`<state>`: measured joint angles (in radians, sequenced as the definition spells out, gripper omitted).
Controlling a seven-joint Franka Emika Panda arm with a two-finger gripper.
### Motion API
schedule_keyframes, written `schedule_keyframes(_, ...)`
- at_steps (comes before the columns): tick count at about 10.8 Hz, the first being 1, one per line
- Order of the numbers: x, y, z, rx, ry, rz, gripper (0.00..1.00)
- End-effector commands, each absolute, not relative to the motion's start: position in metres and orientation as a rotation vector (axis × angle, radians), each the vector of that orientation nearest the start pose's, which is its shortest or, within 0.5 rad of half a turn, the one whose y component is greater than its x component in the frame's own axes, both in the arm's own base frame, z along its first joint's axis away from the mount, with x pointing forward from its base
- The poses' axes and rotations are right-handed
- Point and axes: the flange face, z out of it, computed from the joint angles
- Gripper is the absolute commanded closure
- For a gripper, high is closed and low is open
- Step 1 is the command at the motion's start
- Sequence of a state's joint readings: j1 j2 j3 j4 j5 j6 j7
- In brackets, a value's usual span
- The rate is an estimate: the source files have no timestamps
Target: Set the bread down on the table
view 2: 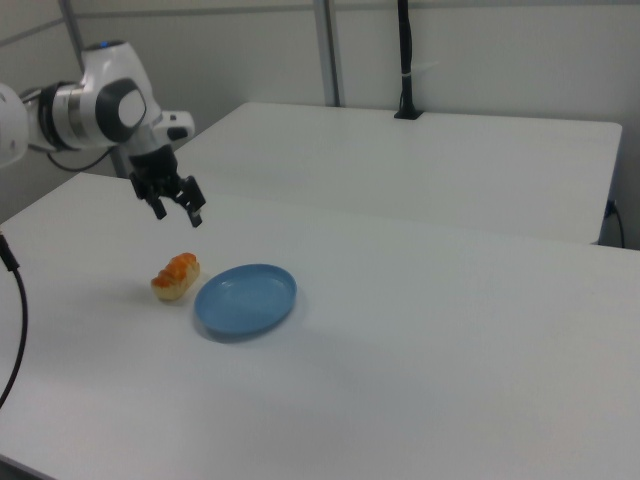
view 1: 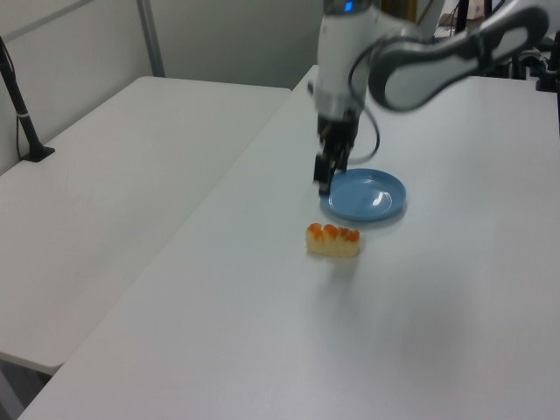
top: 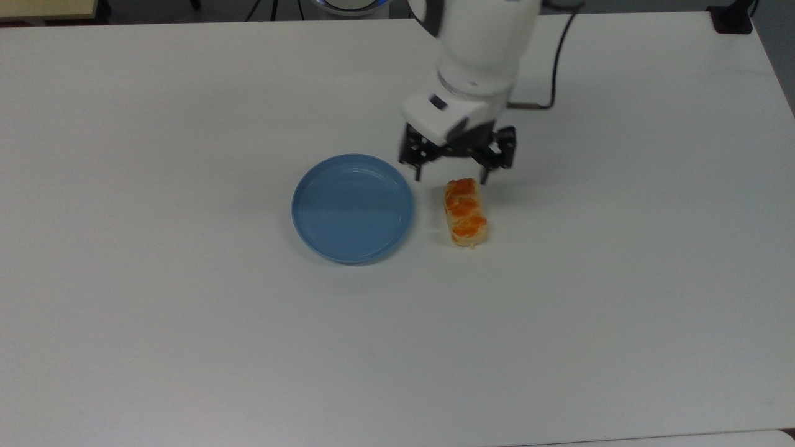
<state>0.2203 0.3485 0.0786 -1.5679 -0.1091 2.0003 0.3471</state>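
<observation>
Bread (top: 466, 212) flat on the table (top: 186, 347), top side up, nothing touching it. Small oblong pale-tan loaf, segmented, glossy orange patches on top. In the top view its long axis runs toward the far and near table edges. Sits roughly mid-table, slightly nearer the far edge and the top view's right edge. Table: large, white, smooth, rectangular.
</observation>
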Motion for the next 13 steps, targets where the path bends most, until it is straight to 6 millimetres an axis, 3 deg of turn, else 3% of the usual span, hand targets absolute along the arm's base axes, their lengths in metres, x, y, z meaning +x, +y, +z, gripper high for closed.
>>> schedule_keyframes(1, 0.621, 0.102, 0.514, -3.228, -0.005, -0.095, 0.00)
schedule_keyframes(3, 0.608, 0.056, 0.540, -3.235, 0.025, -0.049, 0.00)
schedule_keyframes(5, 0.590, 0.037, 0.564, -3.230, 0.083, 0.003, 0.00)
schedule_keyframes(8, 0.574, 0.031, 0.584, -3.225, 0.108, 0.027, 0.00)
schedule_keyframes(13, 0.574, 0.031, 0.584, -3.225, 0.126, 0.029, 0.00)
